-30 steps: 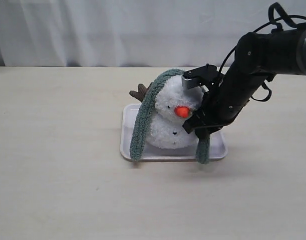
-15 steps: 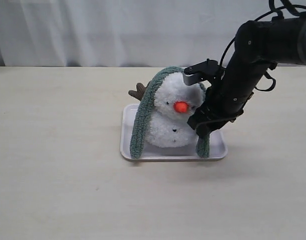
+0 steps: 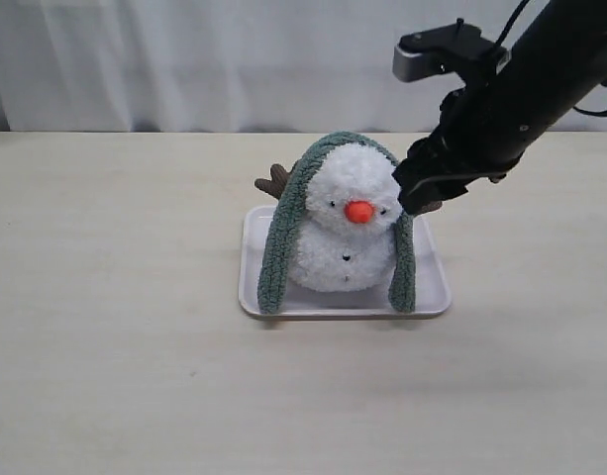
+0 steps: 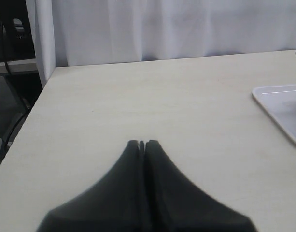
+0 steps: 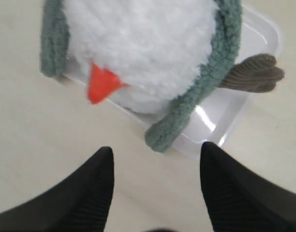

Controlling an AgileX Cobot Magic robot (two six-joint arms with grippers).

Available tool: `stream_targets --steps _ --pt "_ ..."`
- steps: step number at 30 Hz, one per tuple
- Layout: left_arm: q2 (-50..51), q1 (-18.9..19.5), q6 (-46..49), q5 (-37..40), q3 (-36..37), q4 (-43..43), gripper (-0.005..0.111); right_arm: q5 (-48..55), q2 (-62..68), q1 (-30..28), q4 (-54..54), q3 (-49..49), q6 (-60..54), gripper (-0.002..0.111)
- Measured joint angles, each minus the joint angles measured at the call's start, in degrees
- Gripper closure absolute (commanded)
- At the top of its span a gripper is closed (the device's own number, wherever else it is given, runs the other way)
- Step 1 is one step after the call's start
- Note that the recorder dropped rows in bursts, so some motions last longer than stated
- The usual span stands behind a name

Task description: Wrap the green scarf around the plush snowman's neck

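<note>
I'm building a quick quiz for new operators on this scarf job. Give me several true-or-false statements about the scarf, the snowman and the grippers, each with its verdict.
1. The green scarf lies over the top of the plush snowman, one end hanging down each side. True.
2. The right gripper is shut on the scarf. False: its jaws stand apart and hold nothing.
3. The snowman stands on a white tray. True.
4. The left gripper is open above the tray. False: it is shut, over bare table beside the tray.
5. The scarf ends cross below the orange nose. False: they hang apart and leave the front uncovered.
</note>
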Motion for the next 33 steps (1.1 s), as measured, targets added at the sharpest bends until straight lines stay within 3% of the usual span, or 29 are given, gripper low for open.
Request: stream_targets --steps 7,12,20,26,33 --pt "0.0 0.0 0.0 0.0 0.0 0.0 0.107 3.7 -5.8 0.3 20.5 0.0 -16.4 0.057" --pt "0.0 0.0 0.0 0.0 0.0 0.0 0.107 4.3 -6.8 5.5 22.8 -0.1 -17.1 0.057" --pt "0.0 0.0 0.0 0.0 0.0 0.0 0.107 -3.9 -6.8 21.9 3.1 -0.1 -11.4 0.057" --pt "0.0 0.0 0.0 0.0 0.0 0.0 0.107 -11.8 -6.0 27.7 -11.3 -0.2 15.2 0.057" --pt "0.0 0.0 0.0 0.0 0.0 0.0 0.107 -8.9 0.5 33.0 -29.0 -0.3 31.3 0.057"
